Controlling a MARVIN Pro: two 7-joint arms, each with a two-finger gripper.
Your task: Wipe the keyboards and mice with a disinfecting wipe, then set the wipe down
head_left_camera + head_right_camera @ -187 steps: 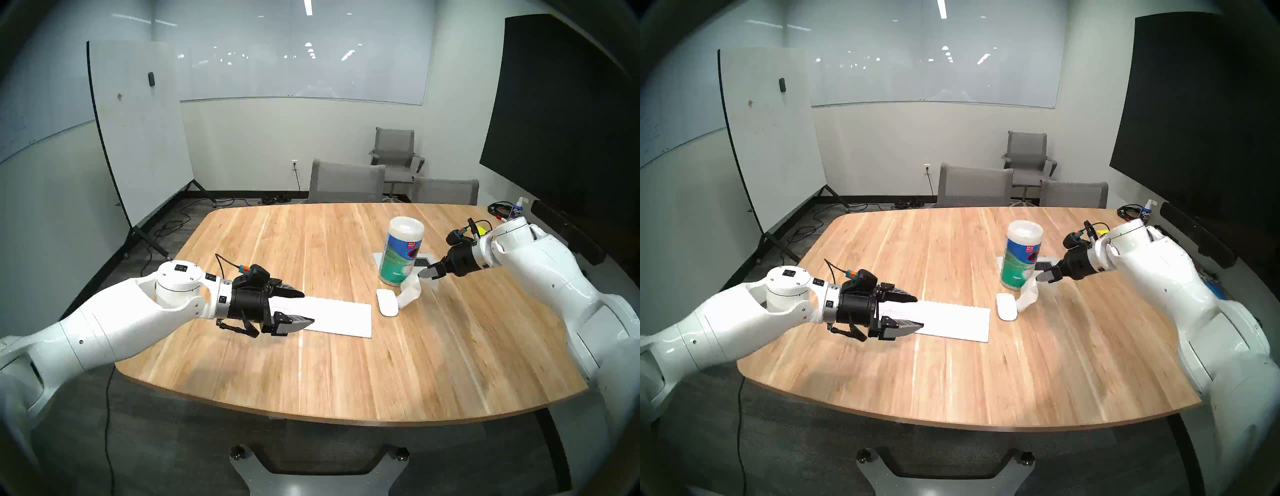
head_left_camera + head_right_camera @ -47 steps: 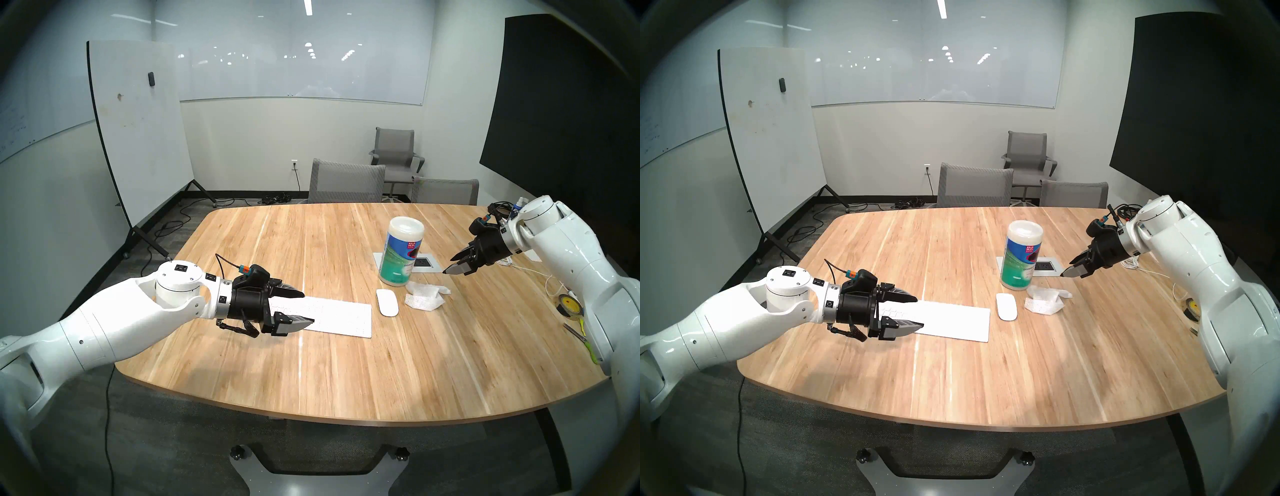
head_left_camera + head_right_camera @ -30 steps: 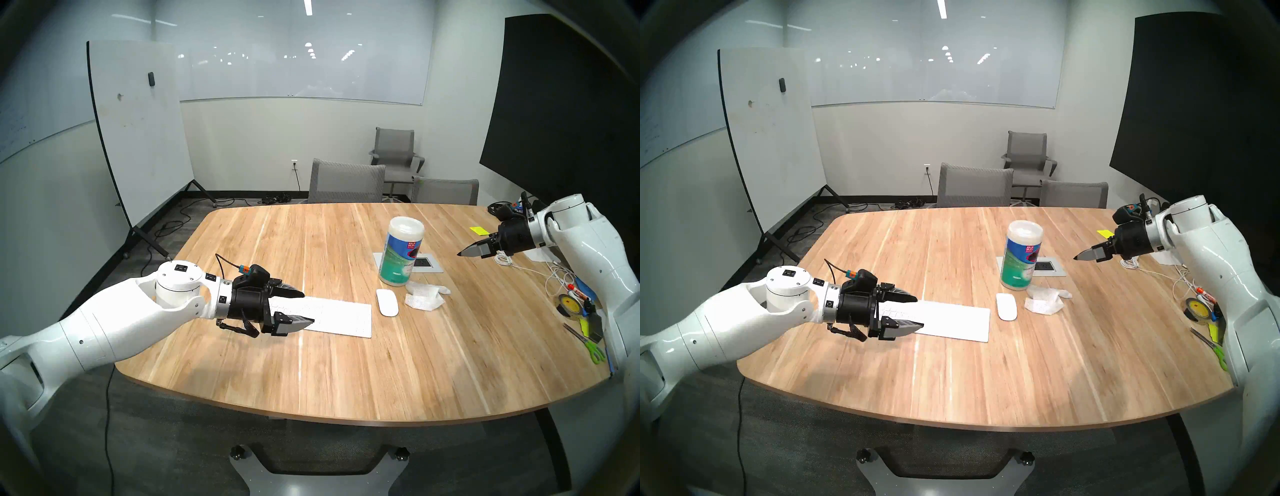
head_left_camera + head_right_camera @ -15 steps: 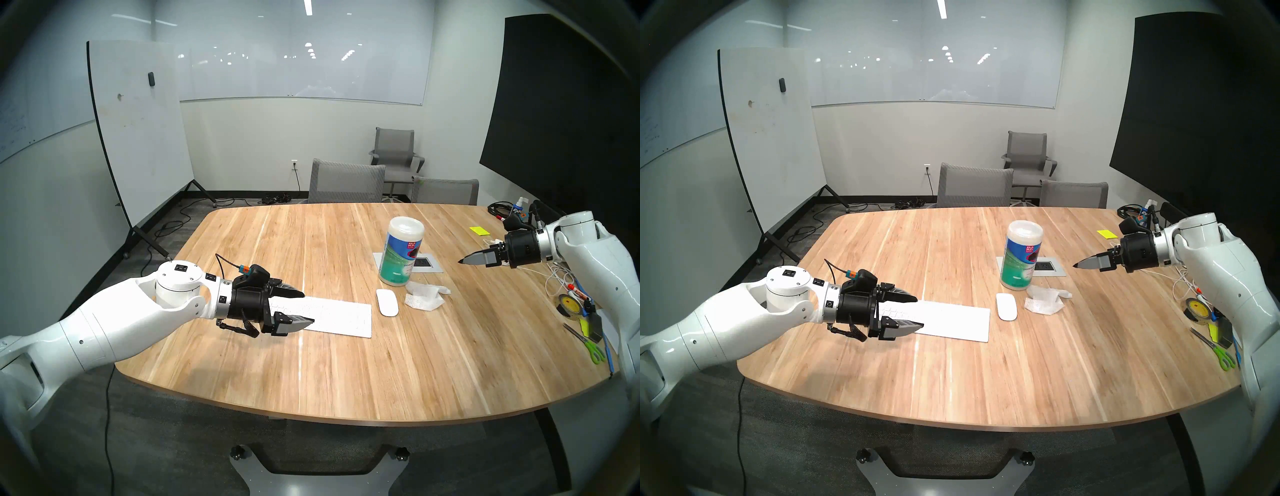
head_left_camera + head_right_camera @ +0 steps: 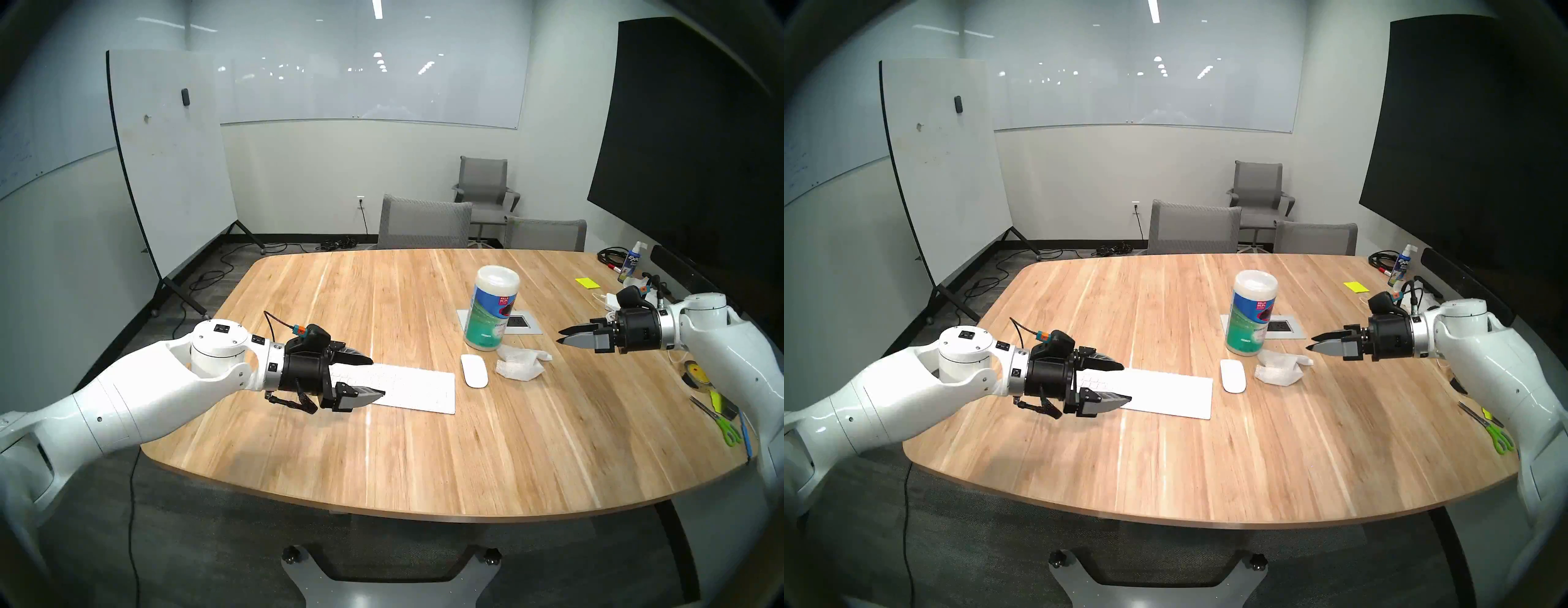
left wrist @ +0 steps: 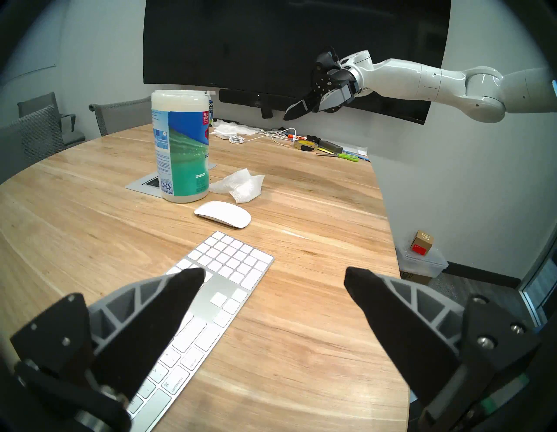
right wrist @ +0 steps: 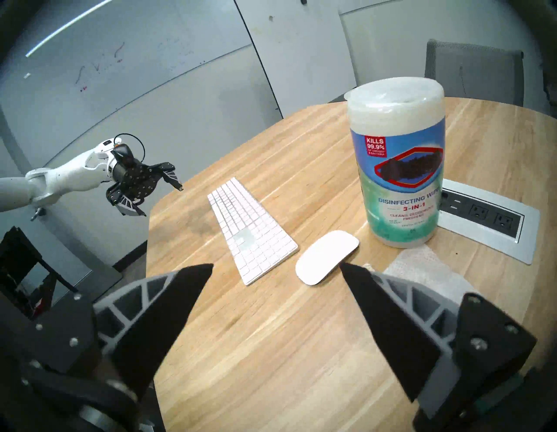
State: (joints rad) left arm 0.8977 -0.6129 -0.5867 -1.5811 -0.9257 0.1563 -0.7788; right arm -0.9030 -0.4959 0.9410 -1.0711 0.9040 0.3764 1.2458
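Our right gripper (image 5: 563, 335) is spread wide and holds nothing; our left gripper (image 5: 373, 378) also gapes empty above the keyboard (image 5: 418, 388). The wipe (image 5: 519, 363) lies crumpled beside the mouse (image 5: 474, 370).

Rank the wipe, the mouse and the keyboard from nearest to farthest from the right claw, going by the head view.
From the right claw:
1. Wipe, crumpled on the table just left of the claw's tips, beside the canister.
2. Mouse, further left, past the wipe.
3. Keyboard, farthest, stretching toward the left claw.
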